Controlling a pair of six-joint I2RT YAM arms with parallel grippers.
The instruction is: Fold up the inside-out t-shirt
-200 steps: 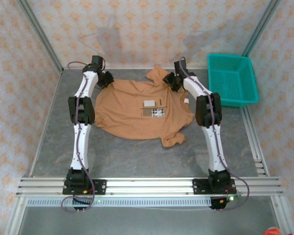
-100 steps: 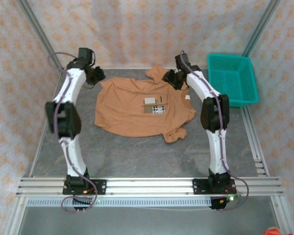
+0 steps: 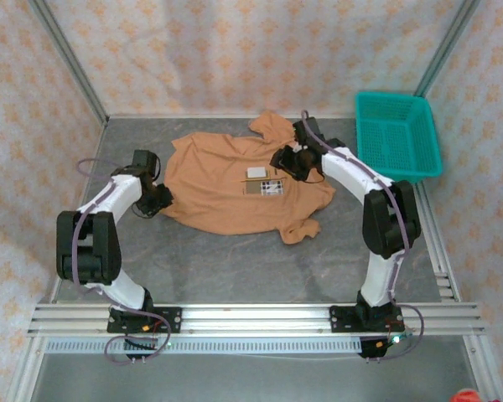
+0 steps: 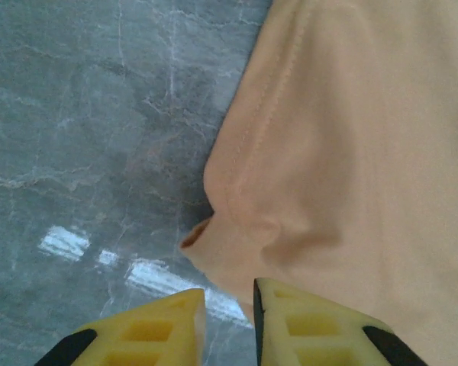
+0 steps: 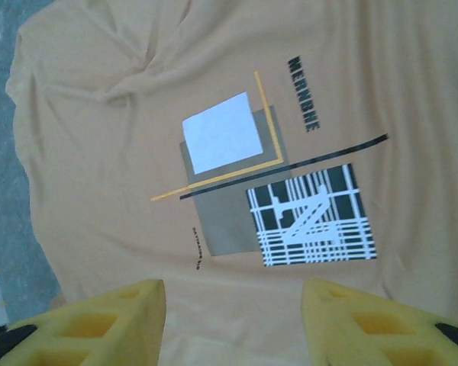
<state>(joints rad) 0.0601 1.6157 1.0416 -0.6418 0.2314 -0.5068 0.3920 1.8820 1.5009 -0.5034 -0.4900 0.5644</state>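
The inside-out t-shirt (image 3: 226, 188) lies spread on the grey table, tan, with a printed graphic (image 3: 264, 180) facing up. My left gripper (image 3: 157, 201) sits low at the shirt's left edge. In the left wrist view its yellow fingers (image 4: 175, 320) stand slightly open in a narrow gap (image 4: 229, 293), just short of a rounded fold of the cloth edge (image 4: 221, 244). My right gripper (image 3: 283, 161) hovers over the shirt near the collar. Its jaws stand half open (image 5: 233, 293) above bare cloth just short of the graphic (image 5: 282, 198), holding nothing.
A teal mesh basket (image 3: 398, 134) stands at the back right corner. Bare grey table (image 3: 235, 268) runs between the shirt and the front rail. Patterned walls close in the back and sides.
My left arm has swung from the shirt's far left corner down to its near left edge, its jaws parting slightly. The right gripper has shifted a little toward the graphic.
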